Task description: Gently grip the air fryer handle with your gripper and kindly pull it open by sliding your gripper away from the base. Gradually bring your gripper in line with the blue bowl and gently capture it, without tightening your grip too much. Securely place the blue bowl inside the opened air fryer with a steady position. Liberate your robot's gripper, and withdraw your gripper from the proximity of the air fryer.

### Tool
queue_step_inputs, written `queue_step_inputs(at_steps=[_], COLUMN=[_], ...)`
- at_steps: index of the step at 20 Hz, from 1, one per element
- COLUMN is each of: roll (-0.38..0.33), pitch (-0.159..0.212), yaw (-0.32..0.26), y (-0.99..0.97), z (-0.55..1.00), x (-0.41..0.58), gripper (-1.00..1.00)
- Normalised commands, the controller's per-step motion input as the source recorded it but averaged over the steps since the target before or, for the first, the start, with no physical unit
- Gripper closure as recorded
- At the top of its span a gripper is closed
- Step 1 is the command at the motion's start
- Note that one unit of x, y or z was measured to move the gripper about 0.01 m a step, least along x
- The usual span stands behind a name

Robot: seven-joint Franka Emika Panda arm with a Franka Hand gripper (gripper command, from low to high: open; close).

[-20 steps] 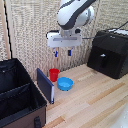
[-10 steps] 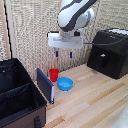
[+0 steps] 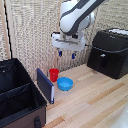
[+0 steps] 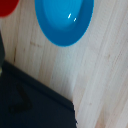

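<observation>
The air fryer (image 3: 111, 52) is a black box at the exterior view's right, with its drawer shut and the short handle (image 3: 102, 58) on its front face. The blue bowl (image 3: 64, 83) sits on the wooden table beside the red cup (image 3: 54, 74); it also shows in the wrist view (image 4: 64, 20), empty. My gripper (image 3: 66, 54) hangs in the air above the bowl and cup, well apart from the fryer. Its blue-tipped fingers (image 3: 59, 52) stand apart with nothing between them. The gripper itself does not show in the wrist view.
A black fabric case (image 3: 17, 97) with compartments stands at the exterior view's left, with a flat dark-blue panel (image 3: 44, 85) leaning at its side. A dark shape (image 4: 35, 102) fills part of the wrist view. A light slatted wall runs behind.
The arm has shifted slightly toward the exterior view's right and lowered a little. The bowl, cup and fryer have not moved.
</observation>
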Motion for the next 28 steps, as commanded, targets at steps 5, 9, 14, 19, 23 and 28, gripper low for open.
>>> queue_step_inputs(at_steps=[5, 9, 14, 19, 23, 28], roll=[-0.375, -0.375, -0.375, -0.337, -0.308, -0.280], pitch=[-0.061, -0.113, -0.122, -0.098, -0.038, -0.023], yaw=[-0.127, -0.081, -0.060, -0.007, 0.078, 0.177], y=[-0.03, 0.00, 0.00, -0.10, -0.26, -0.36], z=[-0.05, -0.01, -0.07, -0.28, -0.39, -0.38], x=[0.000, 0.000, 0.026, 0.025, 0.000, -0.013], gripper=[-1.00, -1.00, -1.00, -1.00, -1.00, -1.00])
